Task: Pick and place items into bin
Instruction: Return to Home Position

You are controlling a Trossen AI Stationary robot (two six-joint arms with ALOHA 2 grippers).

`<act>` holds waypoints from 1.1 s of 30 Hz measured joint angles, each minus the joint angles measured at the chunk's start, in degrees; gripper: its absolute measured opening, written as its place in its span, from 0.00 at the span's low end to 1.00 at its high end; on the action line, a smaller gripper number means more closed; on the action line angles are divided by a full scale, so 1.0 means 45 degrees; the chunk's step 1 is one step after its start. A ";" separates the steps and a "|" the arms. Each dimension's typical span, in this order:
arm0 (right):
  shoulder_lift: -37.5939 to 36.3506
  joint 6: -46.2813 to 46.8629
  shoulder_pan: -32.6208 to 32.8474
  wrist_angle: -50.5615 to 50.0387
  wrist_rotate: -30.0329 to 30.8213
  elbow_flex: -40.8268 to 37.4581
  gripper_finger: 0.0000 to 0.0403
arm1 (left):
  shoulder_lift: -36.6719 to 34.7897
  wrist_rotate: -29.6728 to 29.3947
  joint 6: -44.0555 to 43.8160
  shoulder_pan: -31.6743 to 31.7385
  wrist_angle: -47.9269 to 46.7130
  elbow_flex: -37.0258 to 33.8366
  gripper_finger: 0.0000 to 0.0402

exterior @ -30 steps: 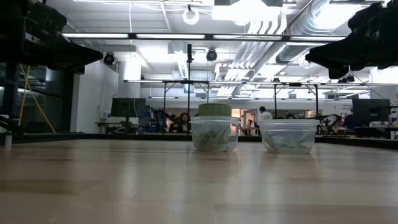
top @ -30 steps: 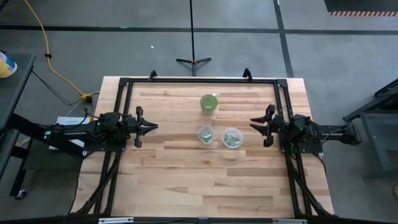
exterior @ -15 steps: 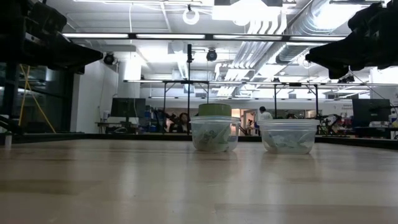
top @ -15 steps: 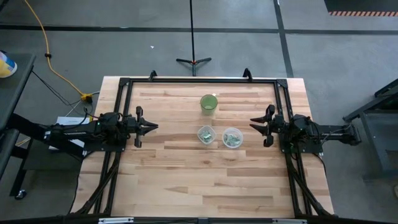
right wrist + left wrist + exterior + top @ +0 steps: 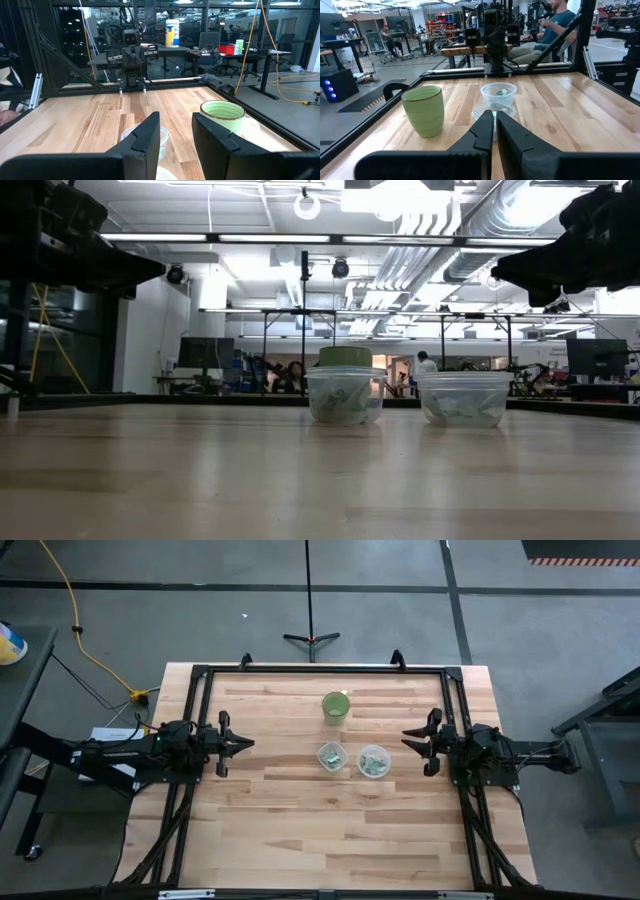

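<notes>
Nearest, bare wood of the table [image 5: 300, 480], with no loose packet in sight. Next, mid-table, two clear tubs side by side, near each other but apart: left bin [image 5: 331, 756], right bin [image 5: 373, 761], packets [image 5: 340, 408] heaped inside both. Out to either side, well apart from the bins and hanging above the wood, left gripper [image 5: 248, 743] and right gripper [image 5: 406, 738], pointing inward. Left fingers [image 5: 482, 135] nearly closed, only a sliver between, gripping nothing; right fingers [image 5: 147, 135] parted by a clear gap, equally empty. Just beyond the left bin, a green cup [image 5: 336, 706], upright. Farther off, past the table's frame, a seated person [image 5: 560, 22]. Looks like sorting done and only parking left. Main hazard from here: a low inward sweep on the way home, clipping a rim and sliding or tipping so light a tub, spilling packets onto the wood; likewise knocking the cup. Worth keeping height and steering outward.
</notes>
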 joint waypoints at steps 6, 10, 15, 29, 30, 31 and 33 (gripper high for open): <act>0.0000 0.0000 -0.0004 -0.0004 0.0000 0.0000 0.26 | 0.0000 0.0000 0.0010 0.0000 -0.0002 0.0000 0.14; 0.0000 0.0000 -0.0001 0.0000 0.0000 0.0000 0.26 | 0.0000 -0.0002 0.0010 -0.0002 -0.0002 0.0000 0.15; 0.0000 0.0000 -0.0005 -0.0001 0.0000 0.0000 0.26 | 0.0000 -0.0004 0.0010 0.0000 -0.0001 0.0000 0.15; 0.0000 0.0000 0.0000 0.0000 0.0000 0.0000 0.26 | 0.0000 -0.0005 0.0010 -0.0001 -0.0001 0.0000 0.15; 0.0000 0.0000 -0.0003 0.0000 0.0000 0.0000 0.26 | 0.0000 -0.0002 0.0010 -0.0003 0.0000 0.0000 0.15; 0.0000 0.0000 -0.0004 -0.0001 0.0003 0.0000 0.26 | 0.0000 -0.0005 0.0010 -0.0001 0.0000 0.0000 0.15; 0.0000 0.0004 -0.0005 0.0000 0.0001 0.0000 0.26 | 0.0000 -0.0005 0.0010 0.0000 0.0000 0.0000 0.15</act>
